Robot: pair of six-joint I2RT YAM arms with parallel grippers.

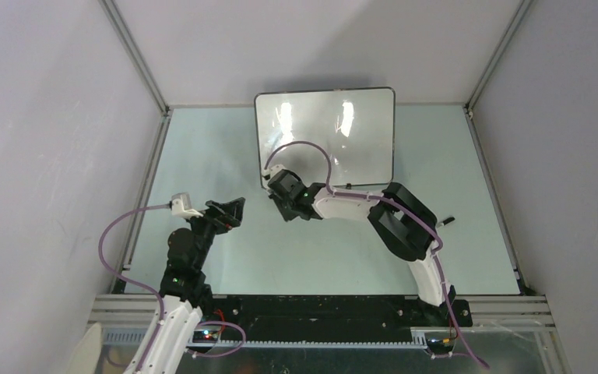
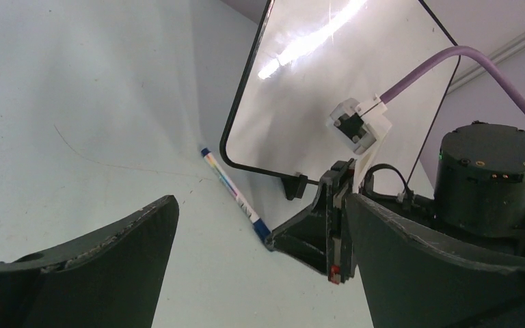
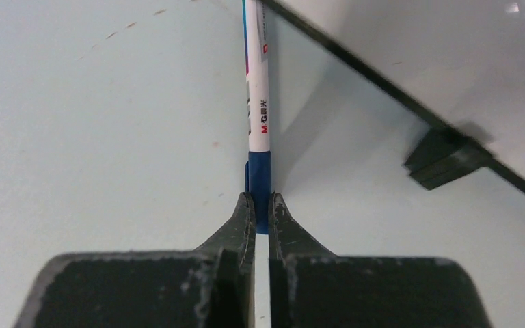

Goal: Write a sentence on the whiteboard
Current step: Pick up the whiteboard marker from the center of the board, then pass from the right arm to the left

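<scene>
Top external view showed the whiteboard (image 1: 325,136) standing at the far centre of the pale table (image 1: 202,257), a glossy white rectangle with a thin black rim and rounded corners. Its face carried two bright streaks of reflected light. In the left wrist view the whiteboard (image 2: 328,89) stood on a small black foot (image 2: 294,186) under its lower edge, and the same glare ran across the upper part of the panel. The right wrist view showed the lower rim of the whiteboard (image 3: 451,55) crossing the upper right of the picture, with the foot (image 3: 448,158) resting on the table. A marker (image 3: 258,102) with a white printed barrel and a dark blue cap lay on the table just beside the board's near left corner, pointing away from the arm. The right gripper (image 3: 261,201) had its jaws pinched narrowly on the blue cap end of the marker, one finger on each side. The left wrist view confirmed this grip: the right gripper (image 2: 273,239) met the near end of the marker (image 2: 231,189). The left gripper (image 1: 233,209) hung over the table to the left of the board and apart from it, with its fingers (image 2: 109,260) spread wide and holding nothing.
</scene>
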